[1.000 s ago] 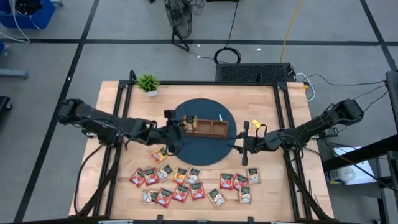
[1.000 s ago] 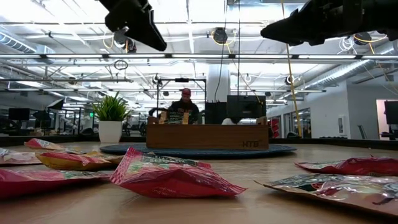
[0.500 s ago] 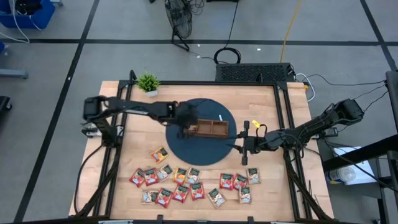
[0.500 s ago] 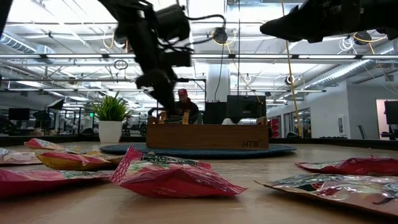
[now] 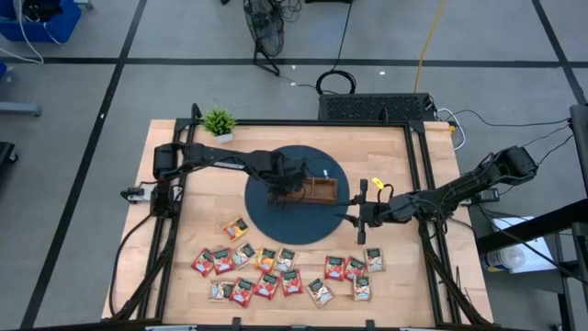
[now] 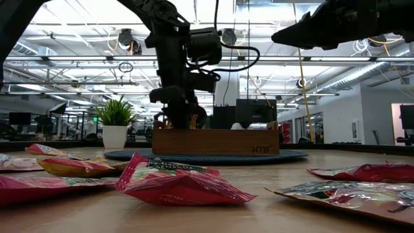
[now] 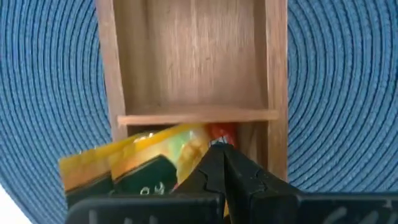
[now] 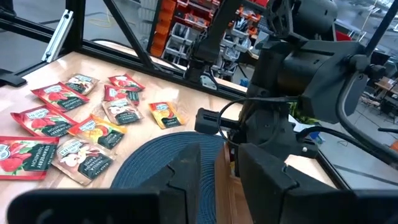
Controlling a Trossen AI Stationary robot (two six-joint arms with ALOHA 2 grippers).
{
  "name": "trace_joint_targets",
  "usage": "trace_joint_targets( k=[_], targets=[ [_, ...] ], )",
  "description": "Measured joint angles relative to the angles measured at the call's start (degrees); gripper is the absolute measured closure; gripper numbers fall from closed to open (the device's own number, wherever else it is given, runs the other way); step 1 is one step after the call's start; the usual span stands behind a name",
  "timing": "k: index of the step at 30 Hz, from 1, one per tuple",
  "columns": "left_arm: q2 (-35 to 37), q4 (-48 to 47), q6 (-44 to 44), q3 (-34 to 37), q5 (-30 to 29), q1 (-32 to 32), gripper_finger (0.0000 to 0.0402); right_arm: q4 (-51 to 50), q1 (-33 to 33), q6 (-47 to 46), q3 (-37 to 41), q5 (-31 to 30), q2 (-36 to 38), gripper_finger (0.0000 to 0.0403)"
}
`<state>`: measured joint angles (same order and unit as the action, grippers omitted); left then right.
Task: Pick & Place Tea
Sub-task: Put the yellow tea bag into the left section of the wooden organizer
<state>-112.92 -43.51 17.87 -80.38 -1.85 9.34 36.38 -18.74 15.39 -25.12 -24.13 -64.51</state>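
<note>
The tea sachets point(image 5: 285, 271), red, orange and green-and-white, lie scattered flat along the table's near part; one orange sachet point(image 5: 236, 227) lies apart. The brown wooden tray point(image 5: 308, 190) stands on a round blue mat point(image 5: 276, 216). My left gripper point(image 5: 280, 188) is down in the tray's left end compartment, shut on an orange sachet point(image 7: 143, 158); another orange and a red sachet show beside it there. My right gripper point(image 5: 363, 210) hovers open to the right of the tray, over the mat's right edge. My left gripper point(image 7: 221, 152) comes from above, pointing down, with its fingertips closed together at the edge of the orange sachet point(image 7: 196, 149). The fingers themselves hide the exact place of contact. The sachet sits tilted inside the tray's left end compartment point(image 6: 169, 133).
A small potted plant point(image 5: 219, 122) stands at the table's far left. The tray's middle compartment point(image 7: 193, 62) shows bare wood. Dark frame posts stand at the table's sides. A person point(image 6: 193, 110) sits in the room beyond the table.
My left gripper has swung toward the tray and come down from high above the table into its left end compartment. The sachets on the table have stayed put.
</note>
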Motion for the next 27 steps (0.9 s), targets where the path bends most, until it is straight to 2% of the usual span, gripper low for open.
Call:
trace_joint_targets(
  k=[16,27],
  targets=[
    [-2.06,-0.27,-4.51,0.0,0.0,0.13,0.04,0.14,0.0,-0.82,0.0,-0.01,0.0,0.0305],
    [-2.67,1.55,-7.65,0.09,-14.98,-2.01,0.0395,0.2,0.0,-0.8,0.0,0.1,0.0,0.0305]
  ],
)
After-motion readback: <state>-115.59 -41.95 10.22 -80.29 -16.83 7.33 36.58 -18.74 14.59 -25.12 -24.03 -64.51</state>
